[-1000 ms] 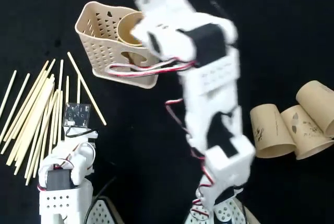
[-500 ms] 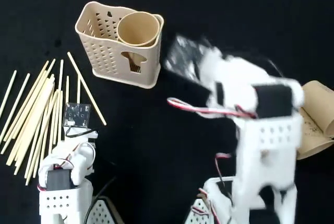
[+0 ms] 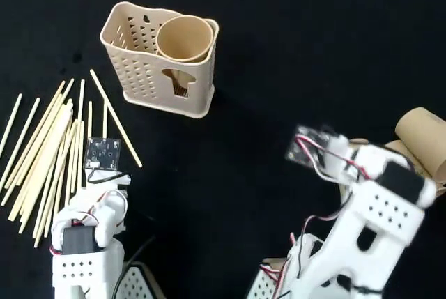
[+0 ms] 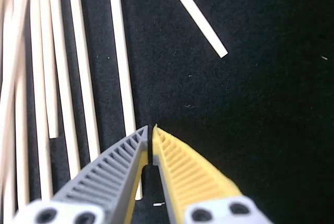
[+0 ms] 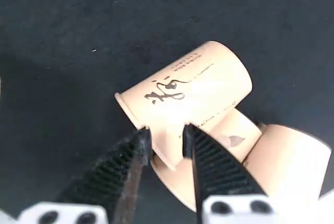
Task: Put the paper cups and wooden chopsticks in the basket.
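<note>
Your right gripper (image 5: 163,132) hangs with jaws slightly parted over the rim of a paper cup (image 5: 193,88) lying sideways against two others. It is likely light, thin-walled and easily crushed, so pinch gently at the stiffer rim.

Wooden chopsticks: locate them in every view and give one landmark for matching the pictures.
High view: the wooden chopsticks lie scattered at the left, left of the basket.
Left wrist view: they lie side by side just beyond the shut left claw.
Right wrist view: lying paper cups ahead of the open right claw.
Landmark: the lone slanted chopstick, apart from the bundle, apparently the one ending alone in the left wrist view.
</note>
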